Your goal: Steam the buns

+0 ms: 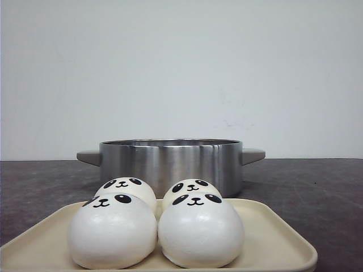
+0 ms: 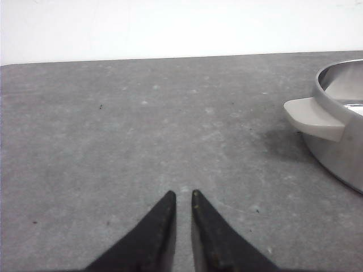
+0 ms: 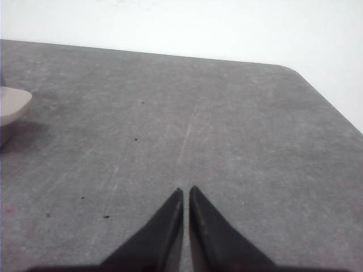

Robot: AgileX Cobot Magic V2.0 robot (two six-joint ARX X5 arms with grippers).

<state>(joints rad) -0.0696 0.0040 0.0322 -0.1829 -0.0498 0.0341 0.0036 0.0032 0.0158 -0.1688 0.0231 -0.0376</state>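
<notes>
Your left gripper (image 2: 182,195), fingers nearly pressed together and holding nothing, hovers over bare table (image 2: 142,141) left of the pot (image 1: 170,161). The four buns (image 1: 156,221) sit nearer, on the cream tray (image 1: 272,232). Spread wide and pinch gently; they look soft. Your right gripper (image 3: 186,191) hovers likewise, right of the pot.

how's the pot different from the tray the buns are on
The pot is shiny steel with tall walls and grey side handles; the tray is matte cream, shallow and has no handles. The pot is round, the tray squarish with rounded corners. The tray carries four panda-faced buns; the pot's inside is hidden from the front. Both sit on the dark table.
</notes>
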